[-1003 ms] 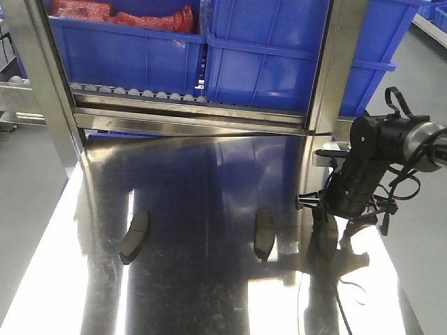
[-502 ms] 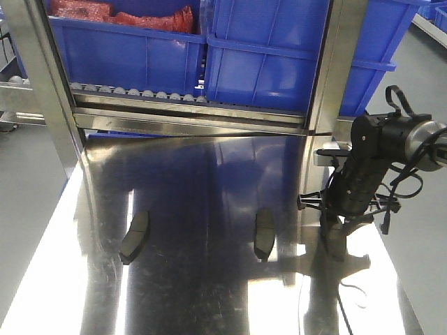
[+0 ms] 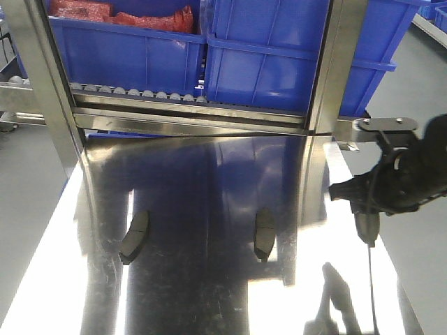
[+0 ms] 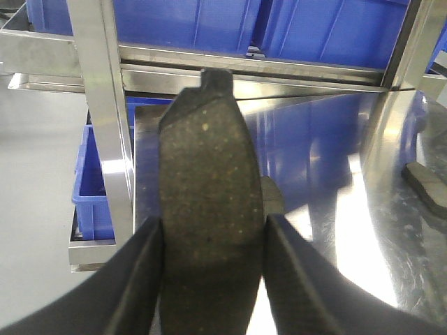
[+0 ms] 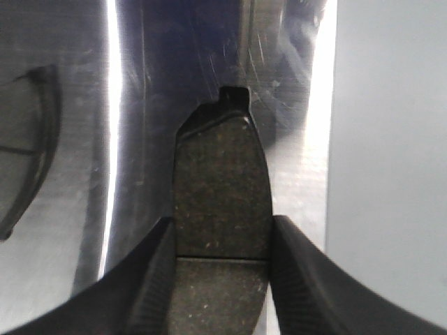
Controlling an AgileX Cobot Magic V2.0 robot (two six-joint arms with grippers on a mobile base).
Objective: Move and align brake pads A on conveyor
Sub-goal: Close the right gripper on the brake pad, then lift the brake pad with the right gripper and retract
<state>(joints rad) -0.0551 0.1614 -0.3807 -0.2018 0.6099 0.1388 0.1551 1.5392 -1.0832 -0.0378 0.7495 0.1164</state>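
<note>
Two dark grey brake pads lie on the shiny steel tabletop (image 3: 209, 279), one at the left (image 3: 134, 236) and one at the middle (image 3: 265, 234). My right gripper (image 3: 364, 209) hangs at the table's right edge, shut on a third pad (image 3: 367, 229) held above the steel. In the right wrist view the gripper (image 5: 222, 222) clamps this pad (image 5: 222, 181) by its sides at the groove. My left gripper (image 4: 213, 222) is shut on a fourth pad (image 4: 209, 160); it does not show in the front view. The conveyor is behind the table.
Blue bins (image 3: 265, 56) stand on a roller rack behind the table, between steel posts (image 3: 334, 70). A lower blue bin (image 4: 94, 181) sits left of the table. Grey floor (image 5: 391, 139) lies beyond the right edge. A tabletop pad (image 4: 426, 185) shows at the left wrist view's right.
My right arm has lifted its pad off the steel. The two pads on the table have not moved.
</note>
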